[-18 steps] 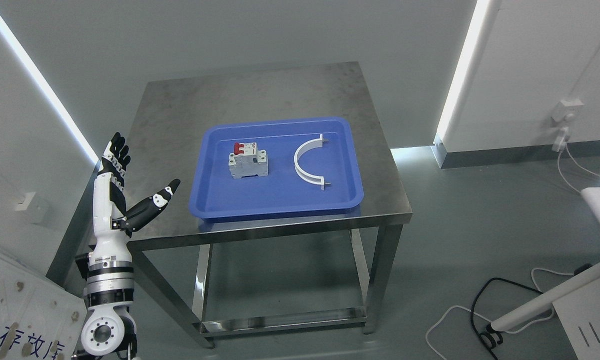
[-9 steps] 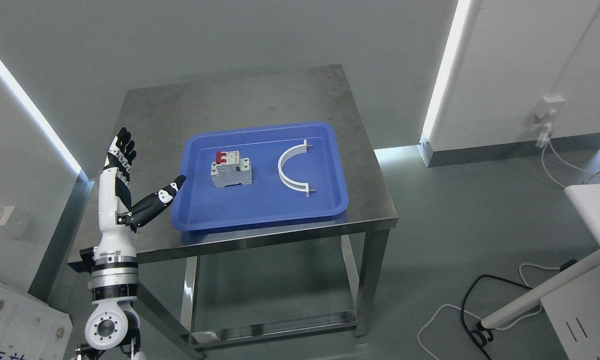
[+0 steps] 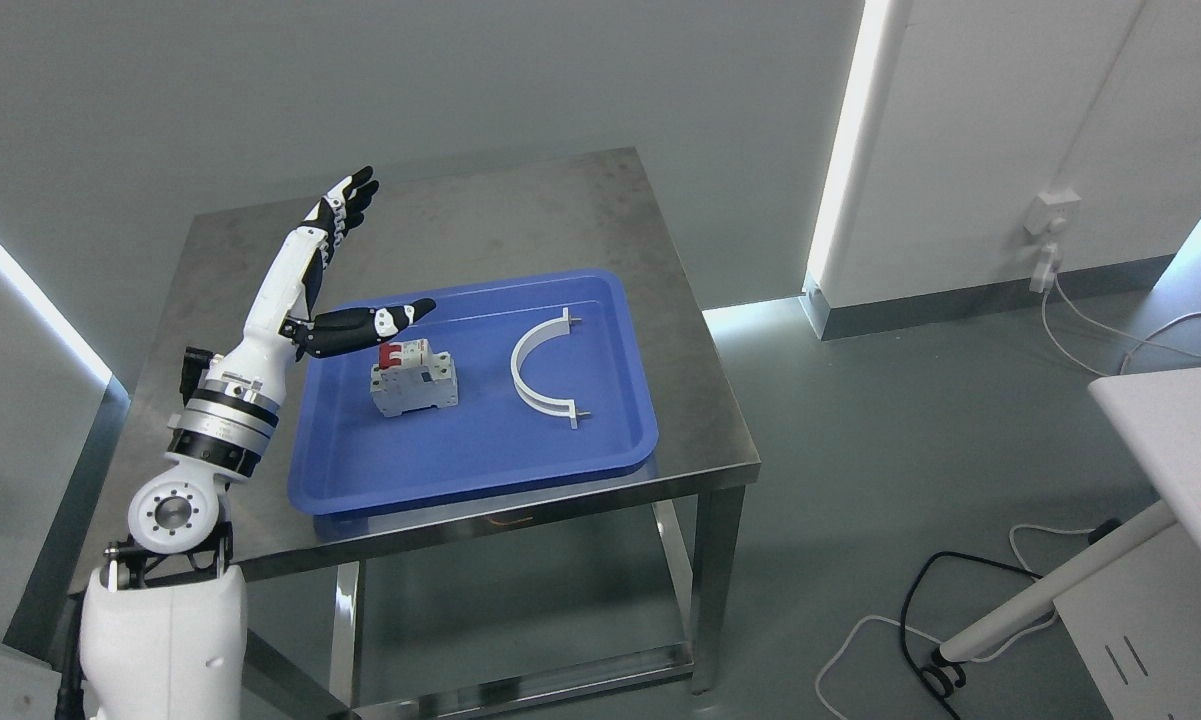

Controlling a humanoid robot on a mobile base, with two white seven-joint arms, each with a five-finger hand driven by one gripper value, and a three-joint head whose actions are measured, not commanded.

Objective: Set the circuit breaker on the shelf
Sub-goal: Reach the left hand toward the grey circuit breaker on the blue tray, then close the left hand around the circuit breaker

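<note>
Grey-white circuit breaker with red switches (image 3: 413, 376) sits ungrasped in blue plastic tray (image 3: 480, 470); my left hand (image 3: 325, 270) hovers spread above. Next: lower, close fingers.

White-and-black robot arm

The left hand (image 3: 310, 270) had black fingers (image 3: 352, 197) with white segments; a black-banded silver wrist ring sat above a round bolted joint.

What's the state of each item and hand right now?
circuit breaker: upright in the tray, not grasped
white curved clamp: lying flat in the tray, apart from the breaker
blue tray: on the steel table
left hand: open, fingers spread, thumb above the breaker
right hand: not in view
</note>
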